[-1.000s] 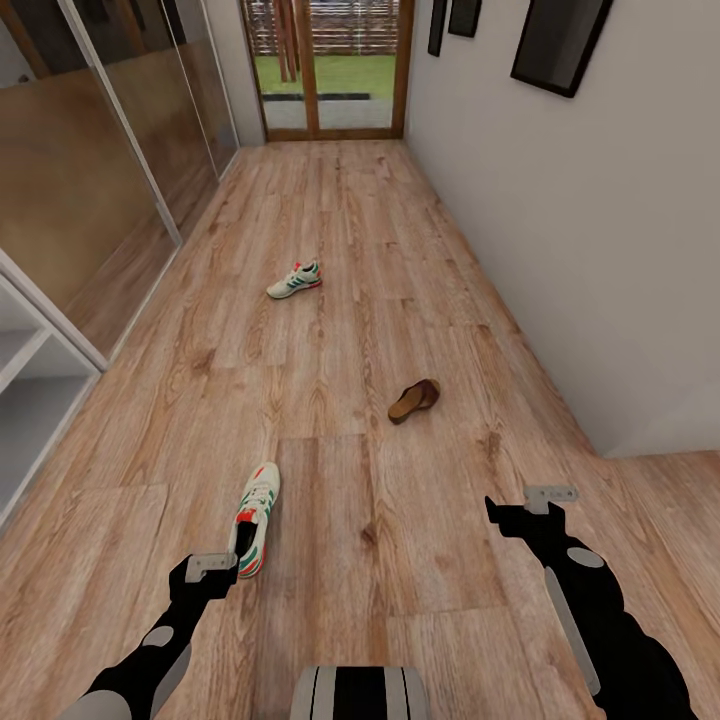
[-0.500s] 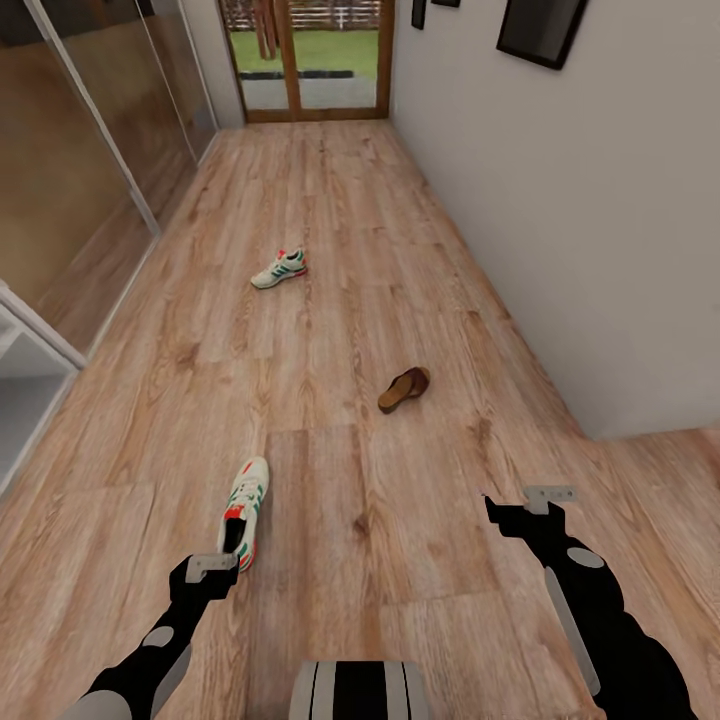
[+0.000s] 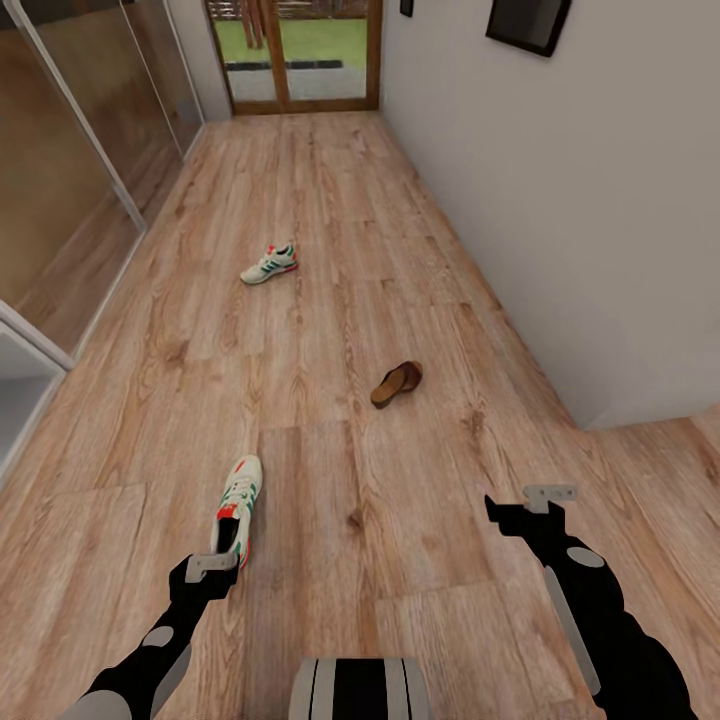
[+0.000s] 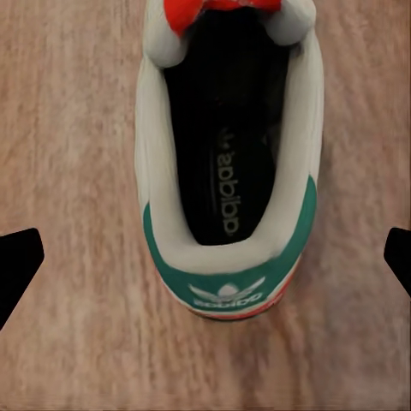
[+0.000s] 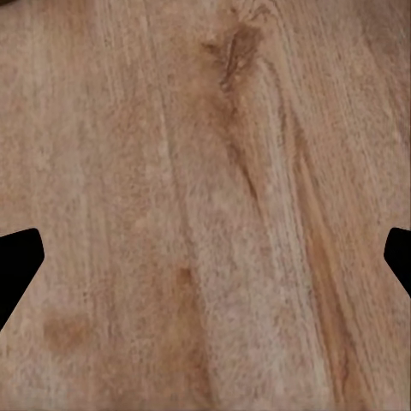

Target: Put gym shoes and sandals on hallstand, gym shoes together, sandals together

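Wood floor: light brown planks are running up the frame toward a glass door at the top centre.
Near shoe: you are seeing a white sneaker lying in the lower left of the head view, heel toward you, toe pointing up the frame.
Far shoe: the second sneaker is lying in the upper left-centre, well apart from the first.
Sandal: one brown sandal is lying on the floor right of centre, between the two sneakers in depth.
Left claw: you are holding it just below the near shoe's heel in the head view; in the left wrist view its dark fingertips are sitting at both side edges, spread wide, with the shoe between them and nothing gripped.
Right claw: it is hovering at lower right over bare planks; in the right wrist view its tips are spread equally wide and holding nothing.
White wall: it is filling the right side.
Glass panels: they are lining the upper left.
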{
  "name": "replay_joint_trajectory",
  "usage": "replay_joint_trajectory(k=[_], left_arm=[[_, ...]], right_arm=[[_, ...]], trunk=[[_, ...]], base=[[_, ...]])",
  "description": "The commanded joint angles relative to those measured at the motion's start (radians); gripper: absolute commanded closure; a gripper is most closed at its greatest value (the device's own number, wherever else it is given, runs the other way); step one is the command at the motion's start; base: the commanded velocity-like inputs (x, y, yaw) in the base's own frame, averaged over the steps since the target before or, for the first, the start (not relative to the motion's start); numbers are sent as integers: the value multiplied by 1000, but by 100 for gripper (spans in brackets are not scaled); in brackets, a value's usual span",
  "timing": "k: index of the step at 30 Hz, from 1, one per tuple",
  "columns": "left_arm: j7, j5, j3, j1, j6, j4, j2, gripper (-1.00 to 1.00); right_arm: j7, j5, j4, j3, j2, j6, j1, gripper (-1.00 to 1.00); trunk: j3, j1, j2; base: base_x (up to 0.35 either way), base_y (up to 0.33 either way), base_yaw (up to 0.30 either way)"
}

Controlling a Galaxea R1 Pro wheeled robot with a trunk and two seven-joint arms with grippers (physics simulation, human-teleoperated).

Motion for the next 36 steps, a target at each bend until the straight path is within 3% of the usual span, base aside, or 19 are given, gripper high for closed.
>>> replay_joint_trajectory(k=[1,4,12,27,36], left_arm=[[0,-3,3,0,-3,1,0,-100],[0,-3,3,0,-3,1,0,-100],[0,-3,4,0,-3,1,0,-100],[0,-3,4,0,-3,1,0,-100],[0,-3,3,0,-3,1,0,-100]], right_arm=[[0,0,-2,0,1,5,0,-100],[0,-1,-2,0,1,5,0,-100],[0,-2,-3,0,1,6,0,-100],[0,-2,-3,0,1,7,0,-100],[0,-2,-4,0,1,6,0,-100]], trunk=[[-6,0,0],[-21,2,-1],[-29,2,-1],[-98,8,-5],[-106,8,-5]], base=[[0,0,-2],[0,0,-1],[0,0,0],[0,0,0],[0,0,0]])
